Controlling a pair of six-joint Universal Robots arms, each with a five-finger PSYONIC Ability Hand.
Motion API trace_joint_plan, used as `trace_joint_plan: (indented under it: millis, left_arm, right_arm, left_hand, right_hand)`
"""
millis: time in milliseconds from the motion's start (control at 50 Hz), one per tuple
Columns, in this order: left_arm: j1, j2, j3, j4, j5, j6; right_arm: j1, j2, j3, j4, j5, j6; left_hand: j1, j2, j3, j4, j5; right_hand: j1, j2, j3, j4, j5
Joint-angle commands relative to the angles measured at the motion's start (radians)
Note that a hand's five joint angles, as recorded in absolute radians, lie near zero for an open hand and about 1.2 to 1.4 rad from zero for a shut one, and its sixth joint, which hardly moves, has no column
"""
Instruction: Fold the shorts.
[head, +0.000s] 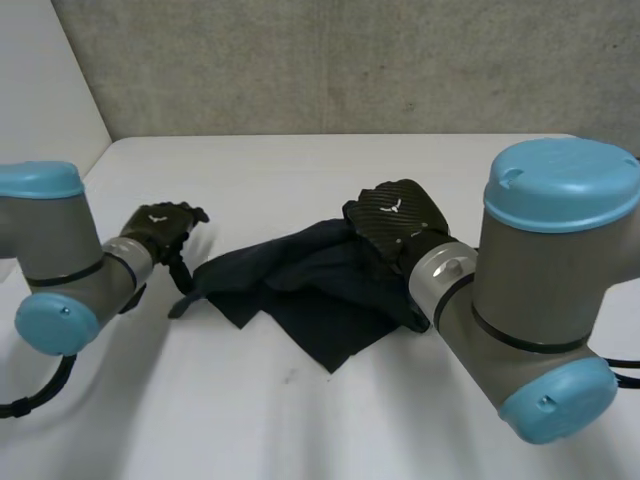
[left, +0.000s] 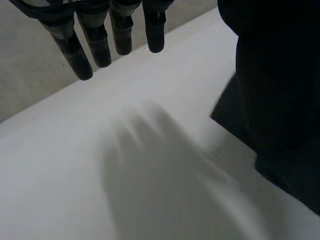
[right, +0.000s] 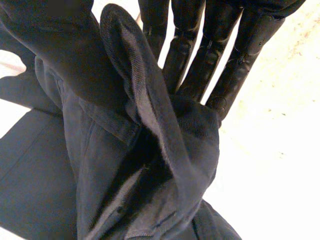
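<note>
The right hand (head: 395, 218) is pinching a raised fold of the shorts (head: 310, 290), with straight fingers (right: 187, 55) pressing the cloth against the thumb, at the shorts' right, far end. From there the dark shorts are lying crumpled across the middle of the table (head: 300, 430), their long axis running left toward the left hand (head: 160, 228). That hand is hovering over bare table just beside the shorts' left end, fingers (left: 100, 45) straight and empty. It is probably the nearer hand for taking that end.
</note>
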Motion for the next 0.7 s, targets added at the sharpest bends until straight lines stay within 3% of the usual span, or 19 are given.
trace_joint_plan:
  millis: [20,160,280,420,540,580,600,660,700]
  left_arm:
    - [-0.031,0.063,0.012,-0.064,-0.006,-0.012]
    - [0.032,0.244,-0.041,-0.095,-0.003,-0.043]
    - [0.014,0.350,-0.177,-0.205,0.004,-0.124]
    - [-0.097,0.337,-0.274,-0.183,-0.004,-0.144]
    - [-0.132,0.185,-0.238,-0.005,-0.067,-0.140]
    - [-0.135,0.145,-0.199,0.024,-0.110,-0.141]
    - [-0.138,0.107,-0.151,0.044,-0.166,-0.143]
    - [-0.146,0.058,-0.078,0.045,-0.251,-0.140]
    - [-0.158,0.039,-0.014,0.028,-0.303,-0.135]
  right_arm:
    - [-0.039,-0.015,0.033,-0.005,0.000,-0.011]
    - [-0.033,-0.001,0.019,-0.006,-0.002,-0.012]
    - [-0.031,-0.003,0.009,-0.006,-0.003,-0.012]
    - [-0.028,-0.004,0.010,-0.005,-0.005,-0.011]
    - [-0.027,-0.017,0.029,-0.003,-0.006,-0.009]
    - [-0.030,-0.024,0.036,0.000,-0.005,-0.012]
    - [-0.030,-0.030,0.039,0.005,-0.005,-0.014]
    - [-0.041,-0.069,0.045,0.012,-0.005,-0.041]
    - [-0.042,-0.089,0.045,0.014,-0.005,-0.071]
  left_hand:
    - [0.021,0.040,0.028,0.038,0.035]
    - [0.027,0.046,0.034,0.044,0.041]
    - [0.027,0.046,0.034,0.044,0.041]
    - [0.010,0.028,0.017,0.027,0.024]
    - [0.068,0.086,0.075,0.085,0.082]
    - [0.264,0.282,0.271,0.281,0.278]
    - [0.608,0.626,0.615,0.625,0.622]
    - [1.085,1.104,1.093,1.103,1.100]
    - [1.157,1.176,1.164,1.174,1.171]
  right_hand:
    - [0.405,0.216,0.230,0.243,0.266]
    - [0.405,0.216,0.230,0.243,0.266]
    - [0.405,0.216,0.230,0.243,0.266]
    - [0.405,0.216,0.230,0.243,0.266]
    - [0.405,0.216,0.230,0.243,0.266]
    - [0.405,0.216,0.230,0.243,0.266]
    - [0.405,0.216,0.230,0.243,0.266]
    - [0.405,0.216,0.230,0.243,0.266]
    - [0.405,0.216,0.230,0.243,0.266]
